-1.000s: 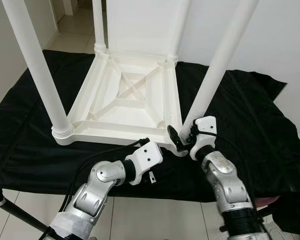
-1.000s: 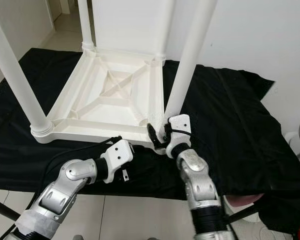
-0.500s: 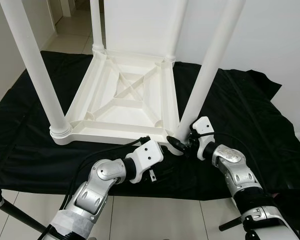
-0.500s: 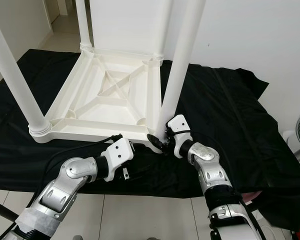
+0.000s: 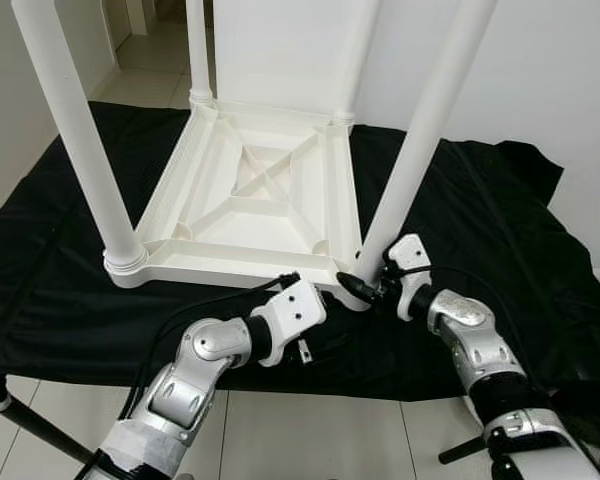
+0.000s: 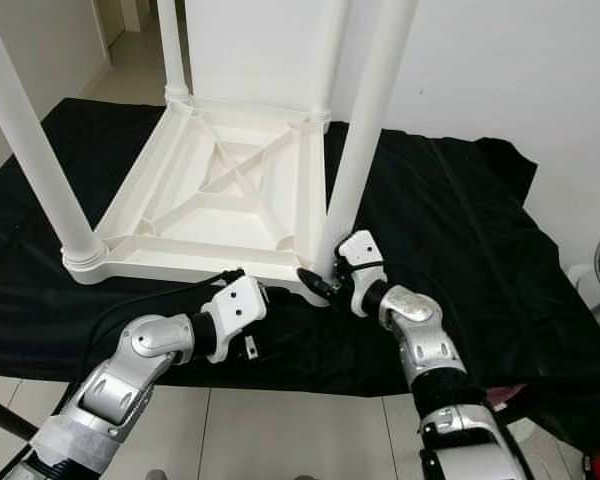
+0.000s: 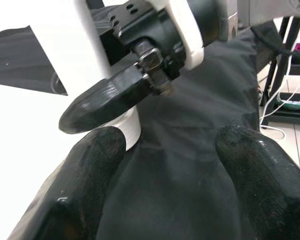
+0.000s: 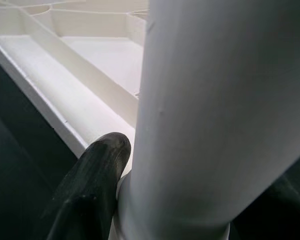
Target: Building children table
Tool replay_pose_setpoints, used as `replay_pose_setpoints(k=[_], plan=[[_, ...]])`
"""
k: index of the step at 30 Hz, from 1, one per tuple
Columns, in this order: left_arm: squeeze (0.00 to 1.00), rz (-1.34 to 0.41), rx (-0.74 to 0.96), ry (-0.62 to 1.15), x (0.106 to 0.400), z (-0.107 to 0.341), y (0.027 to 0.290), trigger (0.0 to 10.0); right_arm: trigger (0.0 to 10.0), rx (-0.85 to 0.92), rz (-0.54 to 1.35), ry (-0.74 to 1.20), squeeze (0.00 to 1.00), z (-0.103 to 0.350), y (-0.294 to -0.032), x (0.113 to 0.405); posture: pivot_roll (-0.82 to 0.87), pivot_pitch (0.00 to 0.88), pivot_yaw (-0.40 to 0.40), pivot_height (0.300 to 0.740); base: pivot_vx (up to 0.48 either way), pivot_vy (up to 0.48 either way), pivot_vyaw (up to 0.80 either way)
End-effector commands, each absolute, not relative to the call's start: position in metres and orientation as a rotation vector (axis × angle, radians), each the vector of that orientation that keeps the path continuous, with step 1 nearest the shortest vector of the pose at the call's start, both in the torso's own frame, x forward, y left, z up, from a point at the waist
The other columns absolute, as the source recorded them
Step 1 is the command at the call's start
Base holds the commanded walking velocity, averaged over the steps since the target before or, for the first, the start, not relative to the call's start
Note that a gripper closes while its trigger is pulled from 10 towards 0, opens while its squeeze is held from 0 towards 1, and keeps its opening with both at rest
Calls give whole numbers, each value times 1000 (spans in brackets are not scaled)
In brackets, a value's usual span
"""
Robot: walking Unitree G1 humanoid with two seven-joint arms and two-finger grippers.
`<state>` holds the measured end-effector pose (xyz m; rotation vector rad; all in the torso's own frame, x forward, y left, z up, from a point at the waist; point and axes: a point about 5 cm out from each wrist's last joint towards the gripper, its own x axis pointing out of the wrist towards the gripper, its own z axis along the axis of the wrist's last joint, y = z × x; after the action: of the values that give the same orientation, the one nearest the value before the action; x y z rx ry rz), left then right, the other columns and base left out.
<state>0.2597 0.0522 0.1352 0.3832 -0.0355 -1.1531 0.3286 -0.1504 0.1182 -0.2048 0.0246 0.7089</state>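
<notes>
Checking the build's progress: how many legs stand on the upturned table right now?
4. Near-left leg; far-left leg; far-right leg; near-right leg, leaning, with the right claw at its base. All run past the frame's top.

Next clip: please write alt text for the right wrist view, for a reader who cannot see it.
A thick white table leg stands very close to the camera, with one black finger of the right hand resting against its base. Behind it lies the ribbed white underside of the upturned table, on a black cloth.

One table [image 5: 250, 190], four legs [image 5: 420, 130]
</notes>
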Motion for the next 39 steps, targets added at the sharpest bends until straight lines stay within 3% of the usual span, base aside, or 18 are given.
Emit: replay_pose_setpoints(k=[1, 15, 26, 27, 28, 29, 37, 38, 39], plan=[[0, -1118, 377, -40, 260, 135, 51, 10000, 10000, -197, 611, 15, 0, 122, -159, 333, -2, 0, -81, 740, 0, 0, 0], [0, -1123, 374, -29, 256, 132, 52, 10000, 10000, -20, 232, -24, 0, 118, -128, 316, -1, 6, -85, 740, 0, 0, 0], [0, -1112, 367, -28, 254, 132, 51, 10000, 10000, 34, 159, -28, 0, 120, -92, 304, 6, 17, -99, 740, 0, 0, 0], [0, -1111, 367, -28, 254, 132, 51, 10000, 10000, 46, 165, -25, 820, 120, -91, 303, 6, 19, -103, 740, 0, 0, 0], [0, -1109, 366, -27, 254, 132, 51, 10000, 10000, 52, 167, -29, 820, 121, -91, 302, 6, 19, -103, 740, 0, 0, 0], [0, -1108, 366, -27, 253, 132, 51, 10000, 10000, 50, 160, -33, 1000, 122, -93, 302, 5, 21, -105, 740, 0, 0, 0], [0, -1097, 364, -31, 255, 133, 51, 10000, 10000, 52, 275, -67, 1000, 132, -99, 301, 6, 22, -114, 740, 0, 0, 0], [0, -1094, 364, -32, 255, 133, 51, 10000, 10000, 44, 322, -68, 424, 133, -101, 300, 6, 22, -117, 740, 0, 0, 0], [0, -1091, 364, -33, 255, 134, 51, 10000, 10000, 28, 372, -67, 424, 134, -104, 300, 6, 20, -118, 740, 0, 0, 0]])
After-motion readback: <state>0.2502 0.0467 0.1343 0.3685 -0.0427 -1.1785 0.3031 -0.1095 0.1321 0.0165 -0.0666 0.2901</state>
